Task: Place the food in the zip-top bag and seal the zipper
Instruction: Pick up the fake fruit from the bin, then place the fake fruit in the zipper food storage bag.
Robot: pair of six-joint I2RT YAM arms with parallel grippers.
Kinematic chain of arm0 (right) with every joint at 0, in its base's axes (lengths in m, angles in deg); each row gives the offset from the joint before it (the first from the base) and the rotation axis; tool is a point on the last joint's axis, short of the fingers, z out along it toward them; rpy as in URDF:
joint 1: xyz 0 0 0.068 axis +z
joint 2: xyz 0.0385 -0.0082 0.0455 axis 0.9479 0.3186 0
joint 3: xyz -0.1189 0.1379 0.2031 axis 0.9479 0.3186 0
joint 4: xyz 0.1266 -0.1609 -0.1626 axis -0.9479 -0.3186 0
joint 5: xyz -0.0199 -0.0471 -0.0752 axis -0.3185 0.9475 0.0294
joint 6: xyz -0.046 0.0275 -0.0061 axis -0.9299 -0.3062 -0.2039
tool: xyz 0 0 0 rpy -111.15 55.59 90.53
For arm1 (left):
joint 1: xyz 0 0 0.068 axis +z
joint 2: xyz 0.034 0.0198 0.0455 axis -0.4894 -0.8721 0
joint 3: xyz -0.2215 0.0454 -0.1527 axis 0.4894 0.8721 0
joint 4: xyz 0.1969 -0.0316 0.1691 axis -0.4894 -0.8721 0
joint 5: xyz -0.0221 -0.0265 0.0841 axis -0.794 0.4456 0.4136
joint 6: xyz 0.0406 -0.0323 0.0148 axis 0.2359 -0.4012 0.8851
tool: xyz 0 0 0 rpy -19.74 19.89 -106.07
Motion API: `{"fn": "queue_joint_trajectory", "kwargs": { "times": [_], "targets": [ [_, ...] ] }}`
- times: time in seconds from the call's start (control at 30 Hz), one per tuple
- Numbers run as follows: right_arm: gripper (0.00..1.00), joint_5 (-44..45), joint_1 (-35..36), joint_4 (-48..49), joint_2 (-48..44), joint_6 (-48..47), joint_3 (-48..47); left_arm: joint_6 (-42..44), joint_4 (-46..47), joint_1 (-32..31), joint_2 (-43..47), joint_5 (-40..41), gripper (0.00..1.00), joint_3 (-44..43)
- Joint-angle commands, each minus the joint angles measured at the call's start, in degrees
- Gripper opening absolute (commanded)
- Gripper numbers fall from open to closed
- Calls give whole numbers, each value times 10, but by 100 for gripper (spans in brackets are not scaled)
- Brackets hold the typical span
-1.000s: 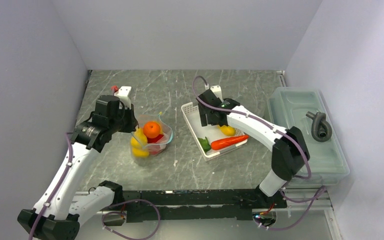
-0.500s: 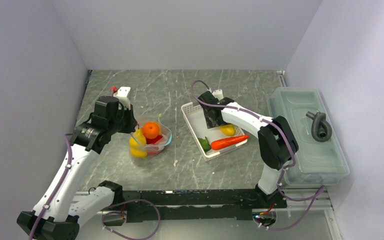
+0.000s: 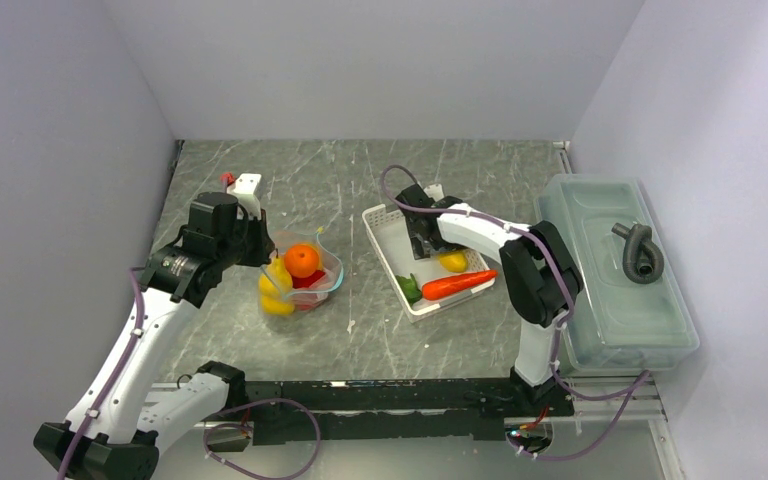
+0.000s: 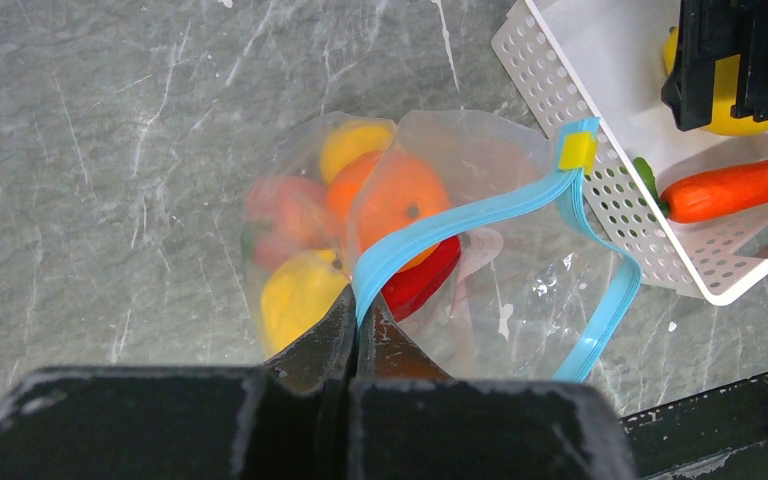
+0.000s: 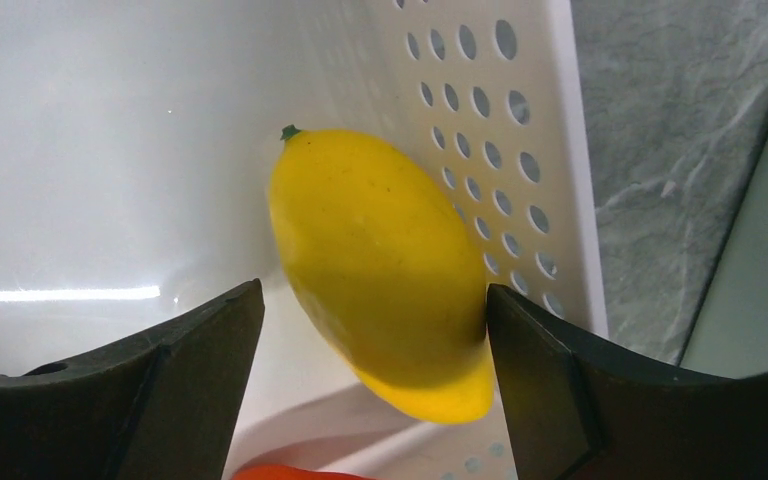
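My left gripper (image 4: 358, 305) is shut on the teal-blue zipper (image 4: 460, 222) of the clear zip-top bag (image 3: 300, 275) and holds its mouth up; it also shows in the top view (image 3: 260, 245). Inside the bag lie an orange (image 4: 395, 195), a red pepper (image 4: 422, 282), two yellow pieces and a blurred pink piece. My right gripper (image 5: 375, 320) is open inside the white basket (image 3: 388, 240), its jaws on either side of a yellow lemon (image 5: 385, 270); the right jaw touches it. An orange-red carrot (image 3: 458, 284) and a small green piece (image 3: 409, 289) lie in the basket too.
A large translucent lidded bin (image 3: 615, 270) with a grey hose piece on top stands at the right edge. A small white bracket (image 3: 245, 185) sits behind the left arm. Grey walls close in the marbled table on three sides.
My right gripper has lowered into the basket, over the lemon. My left gripper has stayed still, holding the bag.
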Motion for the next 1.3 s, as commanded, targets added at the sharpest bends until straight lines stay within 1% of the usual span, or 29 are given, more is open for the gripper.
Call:
{"fn": "queue_joint_trajectory", "kwargs": {
  "times": [0.0, 0.07, 0.17, 0.37, 0.53, 0.6, 0.9, 1.13, 1.27],
  "targets": [
    [83, -27, -8, 33, 3, -4, -1, 13, 23, 0, 7, 5, 0, 0],
    [79, -35, -9, 40, 4, -2, 6, 13, 22, 0, 7, 7, 0, 0],
    [70, -43, -10, 46, 4, -1, 13, 14, 23, 0, 6, 8, 0, 0],
    [43, -39, -10, 52, -14, 5, 16, 14, 23, 0, 4, 6, 0, -1],
    [30, -44, -10, 61, -53, 15, 20, 14, 22, 0, 4, 7, 0, -1],
    [28, -49, -10, 62, -75, 17, 21, 14, 23, 0, 4, 7, 0, 0],
    [24, -104, -6, 66, -170, 25, 21, 14, 22, 1, 0, 2, 0, 0],
    [24, -190, 9, 84, -255, 30, 13, 14, 23, 2, -1, -1, 0, -1],
    [24, -248, 28, 126, -303, 33, 22, 14, 23, 2, -2, -3, 0, 0]
  ]
}}
